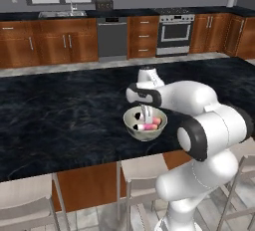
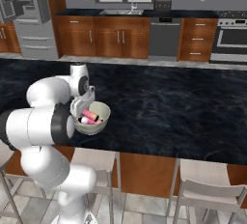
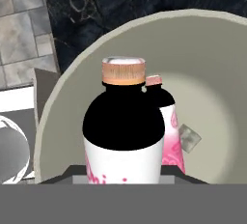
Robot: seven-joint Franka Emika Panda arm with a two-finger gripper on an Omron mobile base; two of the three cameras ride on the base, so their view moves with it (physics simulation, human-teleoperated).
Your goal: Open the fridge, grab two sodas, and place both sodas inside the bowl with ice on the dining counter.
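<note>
One soda lies in bowl point(image 1: 130, 125), the other is still between the gripper's fingers.

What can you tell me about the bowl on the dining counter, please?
The bowl is small, round and cream-white with a greyish rim, looking like glazed ceramic. It stands upright near the stool-side edge of the black marble dining counter. One pink soda lies inside it, another is still between the claw's fingers, and the hand view shows a small pale ice cube on its floor. The claw hangs directly above the bowl; whether it touches the bowl cannot be told.
</note>
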